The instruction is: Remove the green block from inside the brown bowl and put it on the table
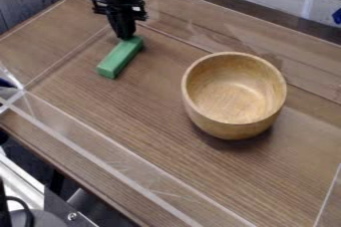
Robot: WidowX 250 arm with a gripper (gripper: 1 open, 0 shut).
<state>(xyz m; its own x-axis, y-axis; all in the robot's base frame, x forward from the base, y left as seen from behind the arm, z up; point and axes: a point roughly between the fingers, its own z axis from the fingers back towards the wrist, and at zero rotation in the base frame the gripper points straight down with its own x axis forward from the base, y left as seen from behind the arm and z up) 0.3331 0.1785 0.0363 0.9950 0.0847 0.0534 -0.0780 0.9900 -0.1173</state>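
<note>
The green block lies flat on the table, left of the brown bowl and outside it. The bowl stands upright at centre right, and its inside shows only bare wood. My gripper points straight down at the far end of the block, fingers shut. The tips are at the block's upper end. I cannot tell whether they touch it. Nothing is between the fingers.
Low clear plastic walls border the tabletop along the near and left sides. A white object stands beyond the far right edge.
</note>
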